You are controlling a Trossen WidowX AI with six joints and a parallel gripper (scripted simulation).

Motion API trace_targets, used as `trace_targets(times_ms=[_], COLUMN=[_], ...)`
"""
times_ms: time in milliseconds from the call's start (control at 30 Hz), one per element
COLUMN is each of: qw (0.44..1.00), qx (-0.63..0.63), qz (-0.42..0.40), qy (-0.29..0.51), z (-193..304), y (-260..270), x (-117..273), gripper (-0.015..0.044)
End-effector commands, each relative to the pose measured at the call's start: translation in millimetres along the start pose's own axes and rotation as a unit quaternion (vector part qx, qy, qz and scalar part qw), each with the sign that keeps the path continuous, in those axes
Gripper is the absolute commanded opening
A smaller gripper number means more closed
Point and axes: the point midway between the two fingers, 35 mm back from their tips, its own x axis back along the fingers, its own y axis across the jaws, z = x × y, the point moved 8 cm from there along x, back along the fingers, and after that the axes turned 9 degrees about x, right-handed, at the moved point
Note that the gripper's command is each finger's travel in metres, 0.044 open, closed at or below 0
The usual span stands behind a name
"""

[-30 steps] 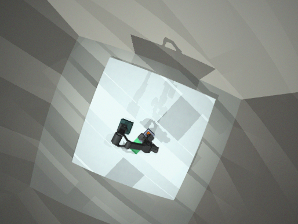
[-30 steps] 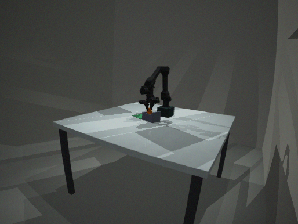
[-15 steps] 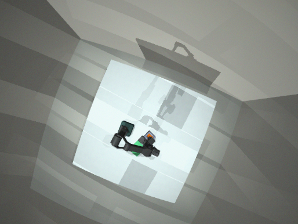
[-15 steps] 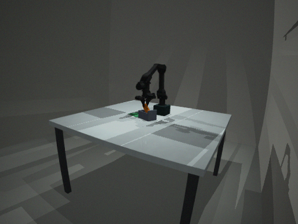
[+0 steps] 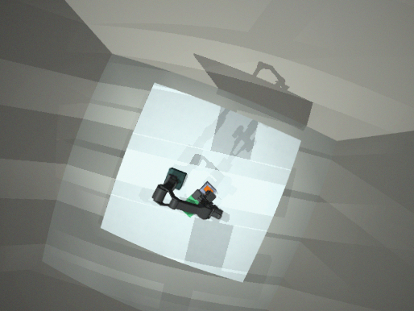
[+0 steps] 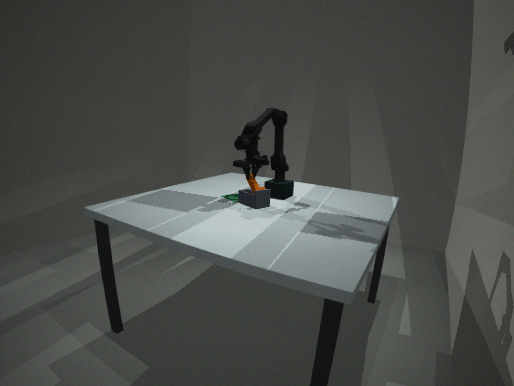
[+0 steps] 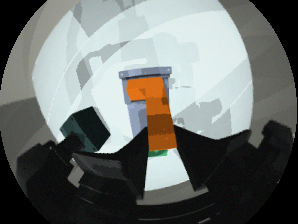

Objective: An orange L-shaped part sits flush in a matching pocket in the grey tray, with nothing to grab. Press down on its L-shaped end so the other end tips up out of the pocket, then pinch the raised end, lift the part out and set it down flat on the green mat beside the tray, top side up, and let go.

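Observation:
The orange L-shaped part (image 5: pixel 208 188) (image 6: pixel 255 184) (image 7: pixel 158 107) stands steeply tilted over the grey tray (image 6: pixel 254 199) (image 7: pixel 136 118). Its straight end is raised and its L-shaped end is low, at the tray's top. Whether the L-shaped end still touches the tray cannot be told. My gripper (image 6: pixel 251 175) (image 7: pixel 159 128) is shut on the raised straight end, with one finger on each side. The green mat (image 5: pixel 190 210) (image 6: pixel 231 197) (image 7: pixel 159 153) lies beside the tray, partly hidden by the arm in the top view and mostly hidden behind the part and fingers in the wrist view.
The arm's dark base block (image 5: pixel 180 176) (image 6: pixel 280 190) (image 7: pixel 89 129) stands on the white table (image 5: pixel 141 161) (image 6: pixel 210 225) near the tray and mat. The arm reaches over the mat in the top view. Shadows of the arm fall across the table.

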Motion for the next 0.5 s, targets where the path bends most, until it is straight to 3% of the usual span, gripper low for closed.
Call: trace_targets(times_ms=[0, 467], qw=[1.000, 1.000], qx=[0.001, 0.001], qz=[0.005, 0.005], qy=[-0.003, -0.003], z=[0, 0], y=[-1, 0], x=[10, 26], gripper=[0.0000, 0.0000])
